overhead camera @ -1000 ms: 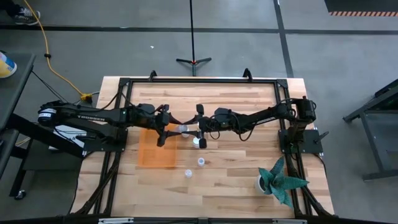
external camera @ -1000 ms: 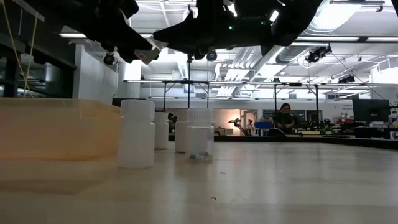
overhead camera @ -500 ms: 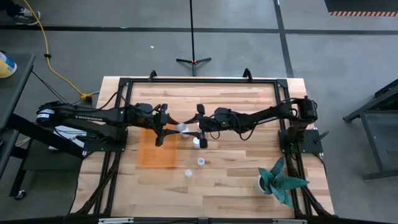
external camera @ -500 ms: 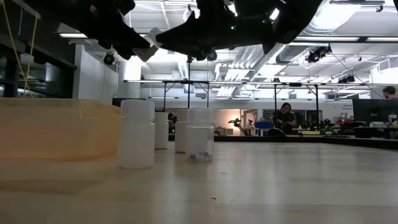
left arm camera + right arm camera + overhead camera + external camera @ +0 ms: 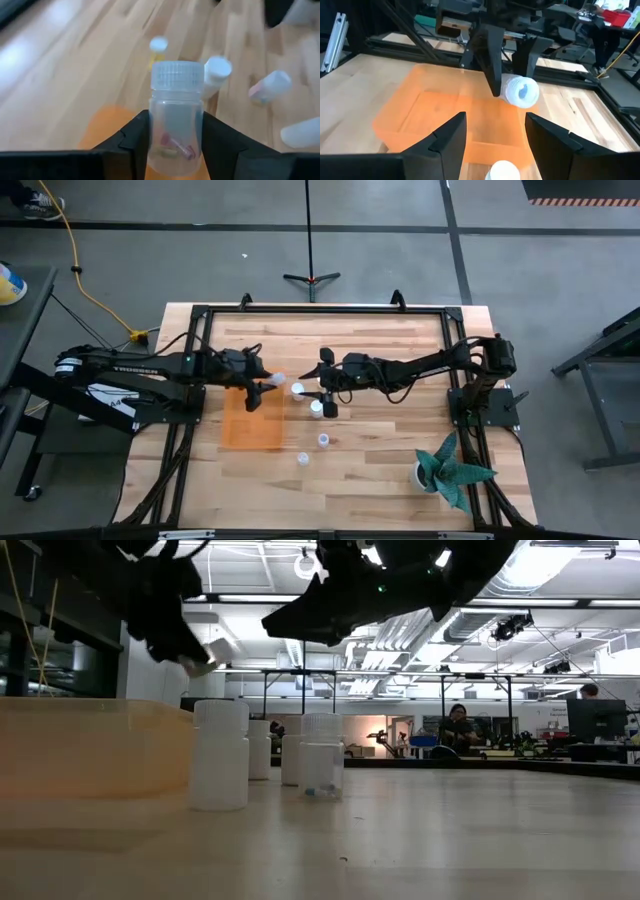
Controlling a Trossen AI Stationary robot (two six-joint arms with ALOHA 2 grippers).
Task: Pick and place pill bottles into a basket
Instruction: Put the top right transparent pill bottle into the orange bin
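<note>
Left gripper [image 5: 176,131]: clamped on a pill bottle [image 5: 176,117], one dark finger on each side of the clear body, ribbed cap pointing away from the wrist; a few small pills show inside.

Held bottle, overhead: in the high view it is a pale spot [image 5: 277,380] at the tip of the left arm, left of centre in the frame, right at the upper right corner of the basket [image 5: 240,430].

Basket: the orange bin lies just below and left of that held bottle in the high view; in the right wrist view its orange floor [image 5: 435,110] spreads under the bottle [image 5: 521,92].

Key relation: the bottle's long axis runs along the fingers, tilted about halfway down over the basket's edge, so I judge the drop needs only a short carry toward the frame's lower left before letting go.

Right gripper [image 5: 495,132]: fingers apart, holding nothing, hovering at mid-frame in the high view [image 5: 325,395] over the loose bottles.

Loose bottles: five stand on the wood right of the basket, three close under the right gripper [image 5: 316,407] and two lower in the frame [image 5: 323,440].

Nearer arm: the right one is nearer these five; the left is nearer the basket.

Low view: bottles stand upright beside the basket wall [image 5: 90,745].
</note>
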